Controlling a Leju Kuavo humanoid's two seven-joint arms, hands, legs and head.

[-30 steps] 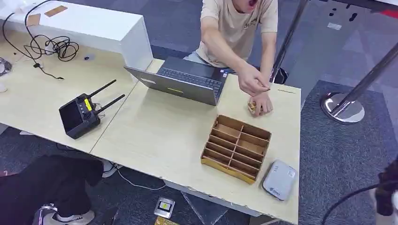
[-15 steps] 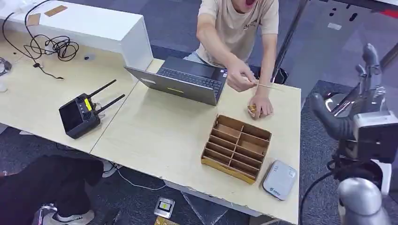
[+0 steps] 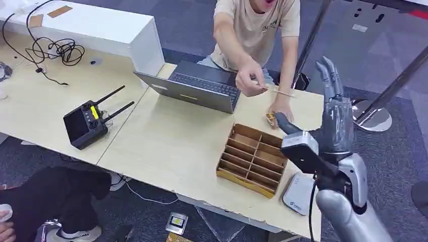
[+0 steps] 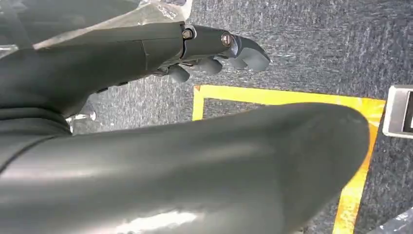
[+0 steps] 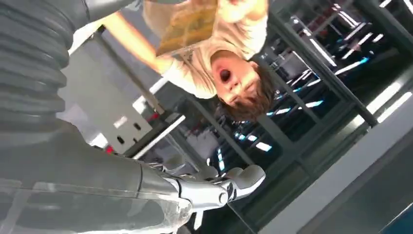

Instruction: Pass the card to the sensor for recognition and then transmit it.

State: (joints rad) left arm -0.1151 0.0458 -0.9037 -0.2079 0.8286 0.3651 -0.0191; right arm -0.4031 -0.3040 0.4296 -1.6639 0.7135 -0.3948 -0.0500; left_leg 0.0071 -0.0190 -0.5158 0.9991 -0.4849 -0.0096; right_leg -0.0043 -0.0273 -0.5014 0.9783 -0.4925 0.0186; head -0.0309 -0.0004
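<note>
A person across the table holds a thin tan card (image 3: 280, 92) out in one hand (image 3: 249, 80), above the far right of the table. My right hand (image 3: 330, 118) is raised just right of the card, fingers (image 3: 328, 75) spread upward, nothing in it. In the right wrist view the card (image 5: 189, 23) is a brown rectangle beyond my extended fingers (image 5: 219, 187). The grey sensor (image 3: 297, 195) lies at the table's near right corner, partly behind my right forearm. My left hand (image 4: 214, 48) hangs over the carpet and holds nothing.
A wooden divided tray (image 3: 255, 157) sits left of the sensor. The person's other hand (image 3: 280, 113) rests on the table behind it. Farther left lie an open laptop (image 3: 202, 86) and a black remote controller (image 3: 86, 122). A stanchion base (image 3: 371, 118) stands on the floor at right.
My right arm swung left toward the card. The person kept holding the card out, shifting slightly left.
</note>
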